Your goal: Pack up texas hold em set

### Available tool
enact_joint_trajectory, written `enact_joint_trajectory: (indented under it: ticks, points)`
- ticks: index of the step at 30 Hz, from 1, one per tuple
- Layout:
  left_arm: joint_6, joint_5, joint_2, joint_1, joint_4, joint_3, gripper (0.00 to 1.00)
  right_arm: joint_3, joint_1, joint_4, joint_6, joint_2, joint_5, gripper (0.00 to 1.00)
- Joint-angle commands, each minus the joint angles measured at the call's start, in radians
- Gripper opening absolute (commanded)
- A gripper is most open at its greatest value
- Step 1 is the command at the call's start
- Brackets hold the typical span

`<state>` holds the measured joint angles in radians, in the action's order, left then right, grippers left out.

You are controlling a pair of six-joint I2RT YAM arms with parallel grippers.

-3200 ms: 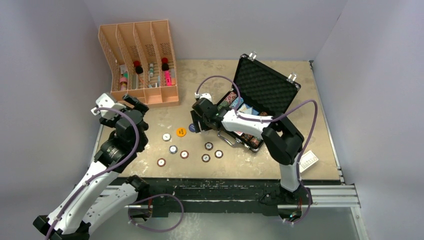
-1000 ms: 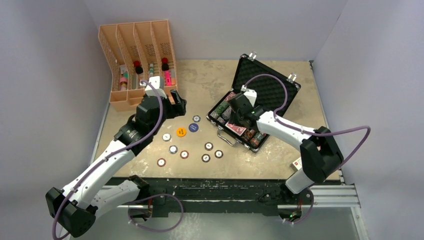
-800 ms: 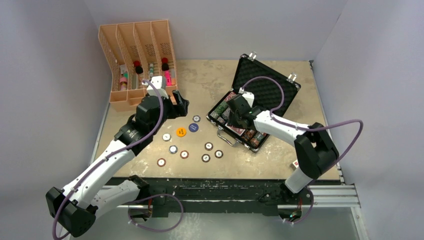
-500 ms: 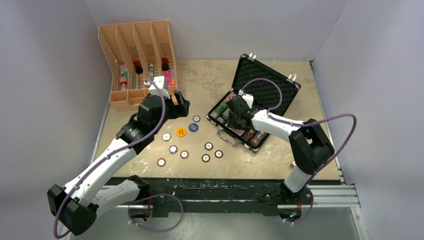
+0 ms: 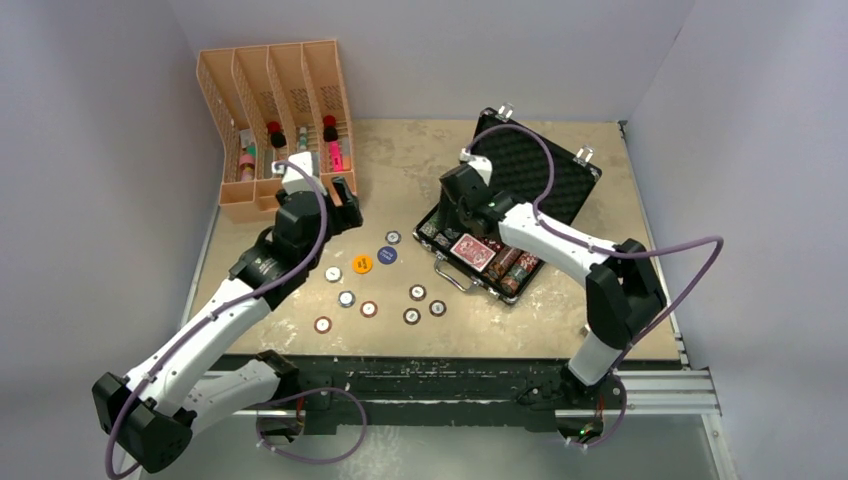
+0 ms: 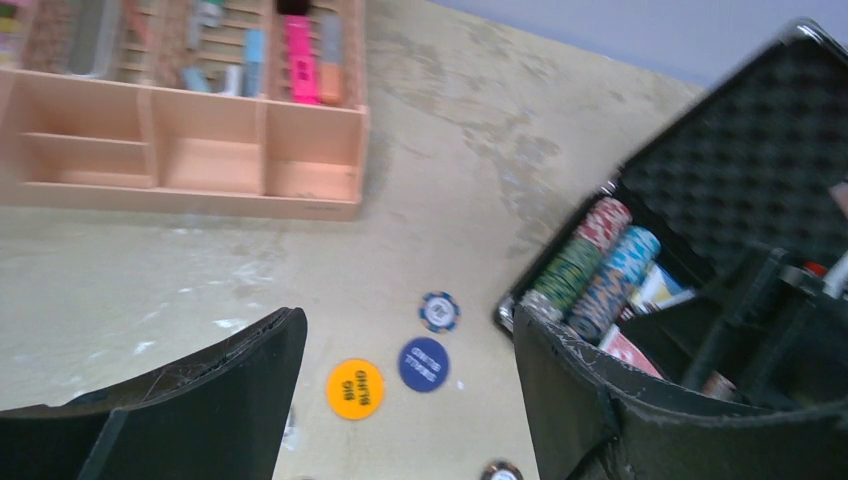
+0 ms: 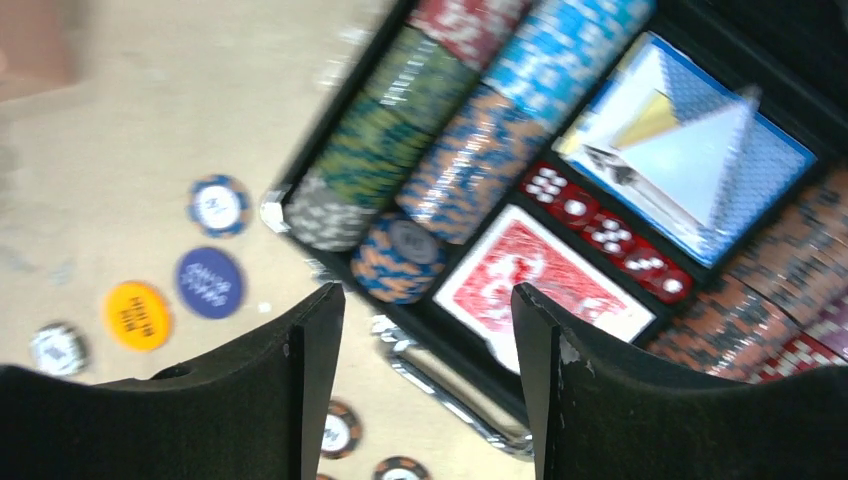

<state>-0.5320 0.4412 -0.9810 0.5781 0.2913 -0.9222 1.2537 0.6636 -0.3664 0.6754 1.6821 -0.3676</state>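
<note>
The black briefcase (image 5: 535,170) of the texas hold em set lies open at the right, lid up. Rows of coloured chips (image 7: 450,130), a red-backed deck (image 7: 530,275) and red dice (image 7: 600,222) sit in its foam. My right gripper (image 5: 455,205) hovers over the case's left corner, open with nothing in it; in the right wrist view the right gripper (image 7: 425,295) hangs above the silver handle (image 7: 450,390). Loose chips lie on the table, among them an orange one (image 5: 362,263) and a blue one (image 5: 387,254). My left gripper (image 5: 345,205) is open above them, empty.
An orange four-slot rack (image 5: 275,130) with bottles stands at the back left, just behind the left gripper. Several small chips (image 5: 346,298) are scattered toward the table's near edge. A blue card box (image 7: 680,150) lies in the case.
My right gripper has risen from the case's tray toward its back-left corner, uncovering the red deck, and its jaws have closed a little. My left gripper has moved to the right.
</note>
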Motion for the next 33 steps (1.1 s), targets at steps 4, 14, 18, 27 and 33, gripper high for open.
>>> enact_joint_trajectory:
  ticks: [4,14,18,27,33]
  points:
    - [-0.061,0.314,0.096,-0.003,0.033,-0.031,0.75,0.195,0.136,0.027,-0.098,0.131,0.082,0.65]
    - [-0.06,0.359,0.136,-0.003,0.022,-0.025,0.75,0.4,0.234,-0.029,-0.128,0.397,0.12,0.77]
    - [-0.05,0.341,0.124,-0.003,0.021,-0.027,0.75,0.451,0.238,-0.051,-0.169,0.449,0.109,0.78]
    - [-0.052,0.316,0.109,-0.003,0.019,-0.028,0.75,0.539,0.271,-0.104,-0.264,0.548,0.08,0.77]
    - [-0.053,0.318,0.109,-0.003,0.02,-0.026,0.75,0.545,0.275,-0.113,-0.254,0.562,0.084,0.74]
